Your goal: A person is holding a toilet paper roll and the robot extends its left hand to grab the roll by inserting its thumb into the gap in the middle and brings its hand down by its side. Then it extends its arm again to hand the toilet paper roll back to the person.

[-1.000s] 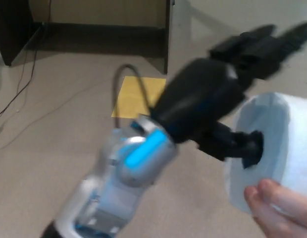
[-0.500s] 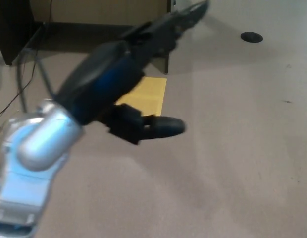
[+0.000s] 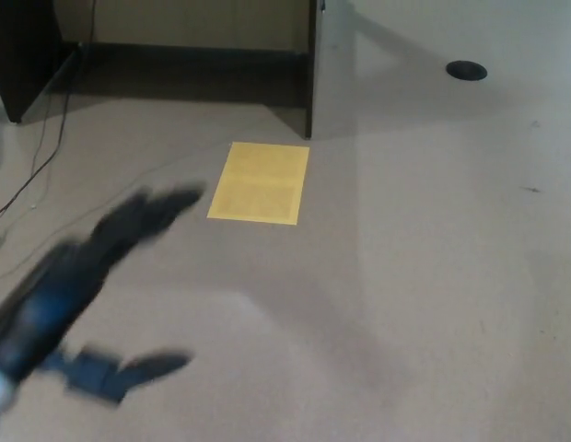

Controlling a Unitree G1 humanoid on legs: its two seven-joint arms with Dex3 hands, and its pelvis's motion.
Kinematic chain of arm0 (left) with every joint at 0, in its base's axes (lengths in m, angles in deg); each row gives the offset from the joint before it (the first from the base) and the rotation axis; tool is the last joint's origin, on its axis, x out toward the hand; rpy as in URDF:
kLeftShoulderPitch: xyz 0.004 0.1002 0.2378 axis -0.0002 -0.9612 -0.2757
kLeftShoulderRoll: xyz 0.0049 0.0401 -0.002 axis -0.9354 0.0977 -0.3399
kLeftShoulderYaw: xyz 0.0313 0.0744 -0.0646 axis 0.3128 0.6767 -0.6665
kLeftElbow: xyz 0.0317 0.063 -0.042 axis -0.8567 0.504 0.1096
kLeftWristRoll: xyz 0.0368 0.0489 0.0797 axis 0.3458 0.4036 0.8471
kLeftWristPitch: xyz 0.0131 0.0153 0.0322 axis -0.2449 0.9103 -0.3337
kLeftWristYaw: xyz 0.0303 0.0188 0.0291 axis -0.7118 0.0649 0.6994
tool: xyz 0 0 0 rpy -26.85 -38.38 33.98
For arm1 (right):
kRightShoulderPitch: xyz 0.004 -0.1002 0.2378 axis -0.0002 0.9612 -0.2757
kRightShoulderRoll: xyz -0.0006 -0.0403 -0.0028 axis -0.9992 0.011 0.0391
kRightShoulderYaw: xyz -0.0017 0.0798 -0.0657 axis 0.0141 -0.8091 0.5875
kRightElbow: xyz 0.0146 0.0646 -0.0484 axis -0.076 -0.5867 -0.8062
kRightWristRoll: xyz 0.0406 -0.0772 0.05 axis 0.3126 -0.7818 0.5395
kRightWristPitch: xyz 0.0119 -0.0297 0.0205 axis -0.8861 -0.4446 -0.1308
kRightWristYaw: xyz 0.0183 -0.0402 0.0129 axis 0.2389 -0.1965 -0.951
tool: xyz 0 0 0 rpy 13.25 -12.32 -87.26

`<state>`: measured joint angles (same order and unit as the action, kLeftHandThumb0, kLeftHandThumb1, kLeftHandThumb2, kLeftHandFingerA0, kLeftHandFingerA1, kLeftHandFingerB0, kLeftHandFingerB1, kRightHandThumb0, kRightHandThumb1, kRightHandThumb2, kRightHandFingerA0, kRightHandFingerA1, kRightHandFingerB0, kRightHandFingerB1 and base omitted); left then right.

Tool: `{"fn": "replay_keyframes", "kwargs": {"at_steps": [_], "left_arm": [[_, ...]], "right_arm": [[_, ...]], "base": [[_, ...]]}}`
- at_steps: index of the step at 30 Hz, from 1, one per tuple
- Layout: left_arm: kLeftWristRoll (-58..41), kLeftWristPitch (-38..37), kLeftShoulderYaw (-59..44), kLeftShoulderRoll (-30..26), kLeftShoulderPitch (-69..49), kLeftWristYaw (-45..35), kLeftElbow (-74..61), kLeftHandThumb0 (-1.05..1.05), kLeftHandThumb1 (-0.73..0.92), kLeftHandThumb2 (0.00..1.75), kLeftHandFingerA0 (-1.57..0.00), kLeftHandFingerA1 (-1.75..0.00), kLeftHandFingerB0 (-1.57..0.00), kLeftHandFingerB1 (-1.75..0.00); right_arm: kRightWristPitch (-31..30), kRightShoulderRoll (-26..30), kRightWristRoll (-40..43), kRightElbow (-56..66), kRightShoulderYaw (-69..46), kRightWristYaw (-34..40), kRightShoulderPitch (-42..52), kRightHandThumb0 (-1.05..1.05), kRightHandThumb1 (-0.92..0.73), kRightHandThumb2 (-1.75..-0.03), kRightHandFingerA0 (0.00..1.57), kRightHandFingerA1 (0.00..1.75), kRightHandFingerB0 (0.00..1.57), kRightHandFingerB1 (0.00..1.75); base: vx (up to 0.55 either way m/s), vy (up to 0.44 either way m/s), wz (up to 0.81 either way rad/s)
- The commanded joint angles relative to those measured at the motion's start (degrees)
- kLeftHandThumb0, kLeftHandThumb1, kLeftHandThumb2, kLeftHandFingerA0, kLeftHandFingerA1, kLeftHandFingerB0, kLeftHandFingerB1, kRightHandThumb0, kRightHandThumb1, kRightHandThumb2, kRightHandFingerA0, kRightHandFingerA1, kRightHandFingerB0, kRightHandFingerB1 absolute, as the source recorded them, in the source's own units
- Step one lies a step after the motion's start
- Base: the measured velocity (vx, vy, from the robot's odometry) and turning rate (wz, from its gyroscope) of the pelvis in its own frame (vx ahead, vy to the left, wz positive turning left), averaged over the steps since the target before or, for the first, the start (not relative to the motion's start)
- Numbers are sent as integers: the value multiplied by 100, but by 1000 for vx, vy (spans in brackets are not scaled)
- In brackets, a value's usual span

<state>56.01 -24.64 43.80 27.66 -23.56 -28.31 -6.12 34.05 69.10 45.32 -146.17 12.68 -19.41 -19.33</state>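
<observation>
left robot hand [image 3: 78,290]: blurred, low left, fingers spread, empty | yellow sheet [image 3: 260,181]: on floor beyond

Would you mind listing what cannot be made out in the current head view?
- Left hand: smeared by motion blur, its wrist cut off by the left edge; finger detail is lost, though it holds nothing.
- Right hand: not in view.
- Toilet paper roll and the person: outside the frame.
- Yellow sheet on the floor: any print is too small to read.
- Dark round spot on the floor: too small to identify.
- Dark furniture: cut off by the top edge.
</observation>
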Motion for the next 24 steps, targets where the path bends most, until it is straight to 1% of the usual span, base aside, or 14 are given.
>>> {"fn": "replay_keyframes", "kwargs": {"at_steps": [1,4,8,11,12,13,15,17,19,20,21,22,23,24], "left_arm": [[-422,-1793,-935,239,-1495,650,2416,-29,49,59,-27,-38,-25,-32],[-153,-2252,-1077,12,-1466,1070,3860,-30,51,60,-27,-40,-27,-33],[277,-2519,-1000,-290,-1415,1602,4698,-24,53,56,-31,-38,-32,-32],[372,-2806,-929,-370,-1477,1755,5166,-22,52,55,-34,-38,-33,-32],[609,-2630,-793,-427,-1593,1966,5256,-36,48,63,-33,-41,-32,-37],[741,-2596,-693,-463,-1552,2155,5488,-35,47,63,-34,-41,-33,-37],[597,-2638,-672,-455,-1396,2046,5758,-22,50,55,-35,-38,-33,-32],[669,-2731,-573,-487,-1291,2154,5942,-24,49,55,-38,-39,-34,-32],[800,-2655,-413,-584,-1139,2249,6123,-36,46,62,-34,-41,-32,-37],[850,-2676,-348,-643,-1113,2298,6211,-36,46,62,-34,-41,-32,-37],[706,-2672,-363,-640,-1055,2155,6348,-26,50,56,-36,-37,-32,-32],[687,-2678,-333,-646,-1036,2167,6420,-24,49,55,-38,-37,-34,-32],[752,-2690,-261,-690,-1004,2220,6495,-33,46,62,-35,-40,-33,-37],[770,-2749,-189,-730,-975,2267,6599,-33,46,62,-36,-41,-33,-37]], "right_arm": [[-44,136,126,-48,-130,-19,368,-37,-64,-60,76,54,63,43],[-89,132,180,-69,-183,-94,320,-37,-64,-60,75,52,62,43],[-135,108,109,-59,-124,-19,239,-38,-64,-60,77,52,62,42],[-22,110,73,-30,-91,63,351,-36,-63,-59,79,55,65,43],[6,106,80,-21,-92,59,437,-36,-64,-60,78,56,65,43],[-16,107,104,-22,-111,24,450,-36,-64,-60,78,55,63,42],[-49,119,134,-9,-143,15,413,-37,-64,-60,78,56,63,42],[-73,148,129,10,-145,10,376,-38,-64,-60,77,53,62,42],[-86,163,113,5,-143,-15,264,-37,-64,-60,77,53,62,43],[-74,152,102,3,-139,-2,256,-37,-64,-60,77,53,62,43],[-65,151,100,7,-140,0,251,-36,-64,-60,78,55,64,43],[-52,158,106,11,-148,-8,262,-37,-64,-60,78,56,64,43],[-52,161,109,15,-153,-12,260,-37,-64,-60,76,54,64,43],[-61,163,111,14,-160,-14,266,-37,-64,-60,76,53,64,43]], "base": [[0,0,0],[0,0,0],[0,0,0],[0,0,0],[0,0,0],[0,0,0],[0,0,0],[0,0,0],[0,0,0],[0,0,0],[0,0,0],[0,0,0],[0,0,0],[0,0,0]]}}
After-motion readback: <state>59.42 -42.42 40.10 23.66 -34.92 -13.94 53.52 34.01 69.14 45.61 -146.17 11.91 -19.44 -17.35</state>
